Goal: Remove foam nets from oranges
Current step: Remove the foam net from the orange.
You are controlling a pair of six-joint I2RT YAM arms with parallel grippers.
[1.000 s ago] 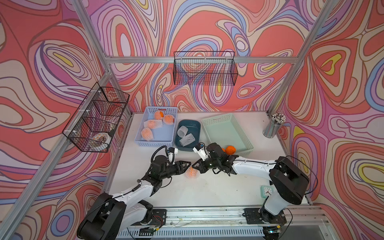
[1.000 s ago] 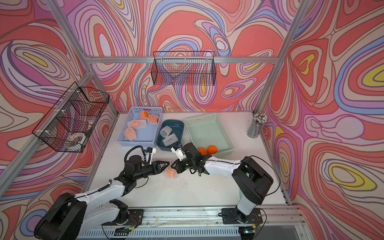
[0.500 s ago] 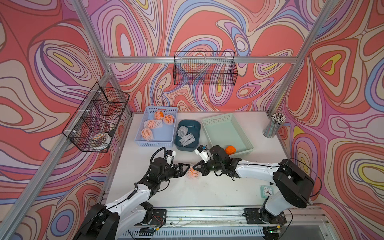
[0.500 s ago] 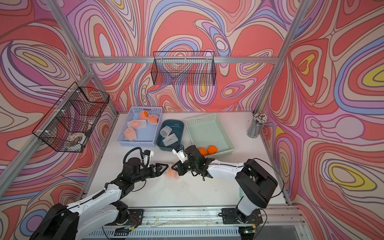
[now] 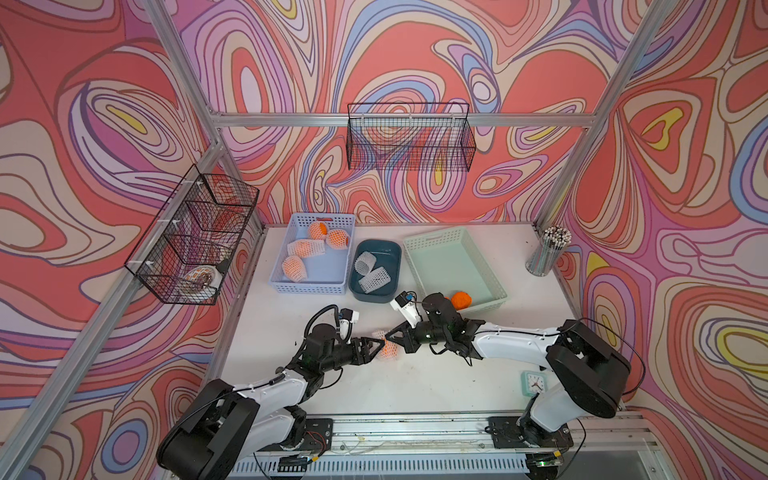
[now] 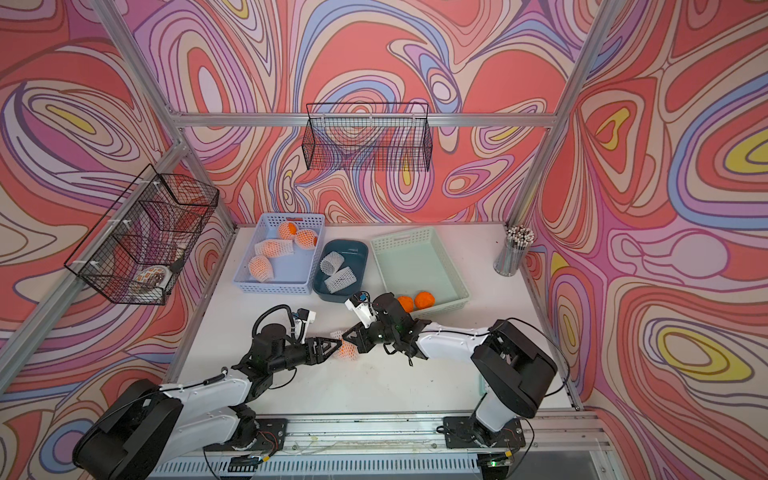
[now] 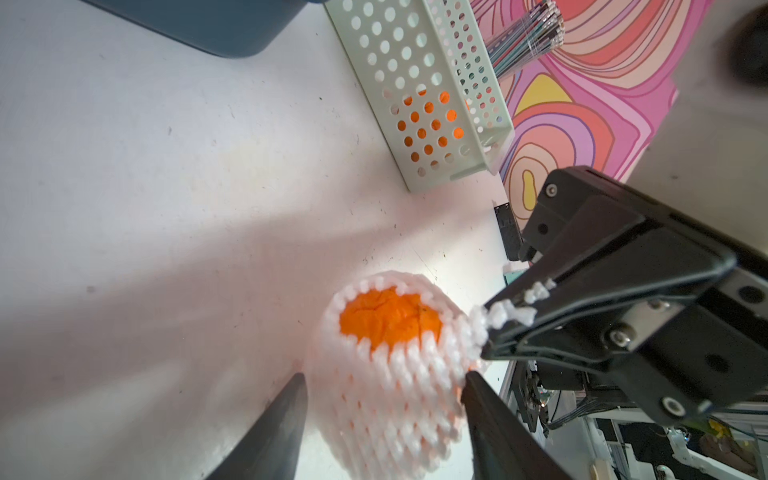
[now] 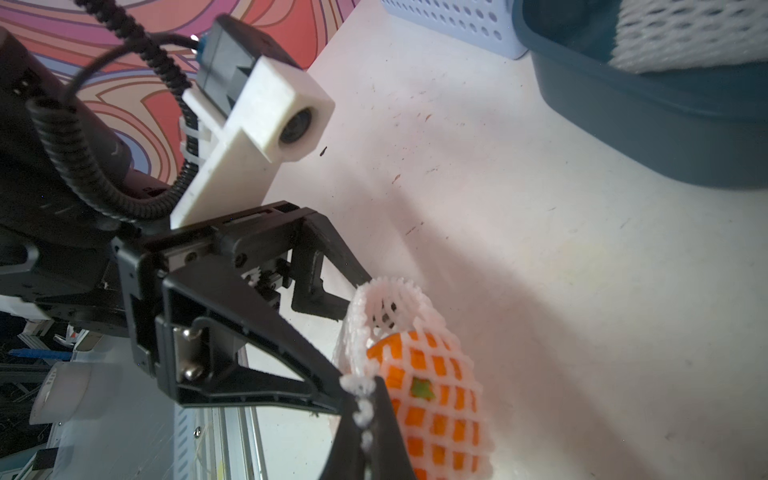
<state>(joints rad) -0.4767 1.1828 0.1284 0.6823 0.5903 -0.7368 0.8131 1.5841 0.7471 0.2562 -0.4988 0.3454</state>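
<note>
Right gripper tight on foam net rim; left gripper fingers spread astride orange, contact uncertain.

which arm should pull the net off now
Right, I'd say: the right gripper is shut on the rim of the foam net; the left gripper stands open around the orange, placed to steady it.

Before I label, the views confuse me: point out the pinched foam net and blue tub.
foam net [image 7: 395, 399], left wrist view, mesh side.
blue tub [image 5: 390, 265], in a top view, bare floor.
</note>
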